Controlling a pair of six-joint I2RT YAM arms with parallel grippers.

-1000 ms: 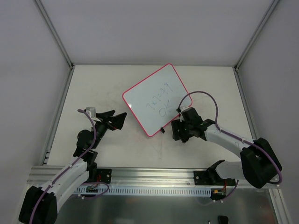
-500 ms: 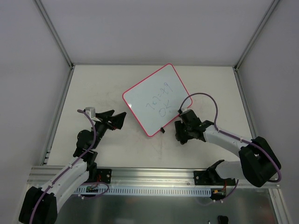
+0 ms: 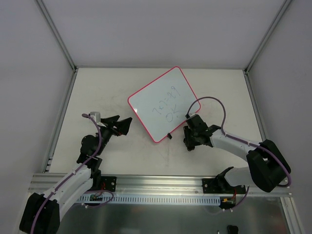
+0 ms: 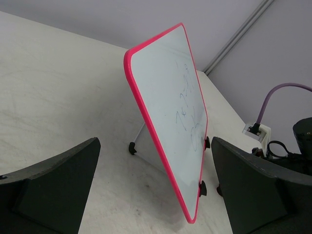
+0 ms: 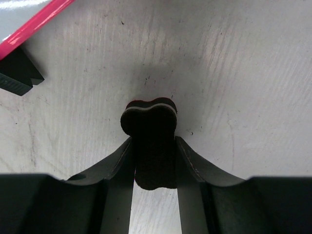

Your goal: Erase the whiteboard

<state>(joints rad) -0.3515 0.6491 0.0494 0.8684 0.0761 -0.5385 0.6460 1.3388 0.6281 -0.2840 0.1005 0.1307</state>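
The whiteboard (image 3: 161, 105), white with a pink-red rim and dark handwriting, stands propped on a thin leg at the table's middle. In the left wrist view the whiteboard (image 4: 170, 97) leans edge-on straight ahead. My left gripper (image 3: 124, 122) is open just left of its near corner, with nothing between the fingers (image 4: 58, 180). My right gripper (image 3: 191, 141) sits low on the table by the board's near right edge. It is shut on a small black eraser block (image 5: 148, 117), which rests against the table. The board's pink rim (image 5: 29, 22) shows at the top left of the right wrist view.
Two small black clips (image 4: 203, 187) sit on the board's near edge, one also being the black clip (image 5: 17, 73) near my right gripper. A purple cable (image 3: 209, 100) loops over the right wrist. Grey walls and metal rails (image 3: 58, 117) border the table.
The right gripper's jaws closed onto the eraser block and the wrist shifted slightly toward the near side. The left arm and the whiteboard stayed put.
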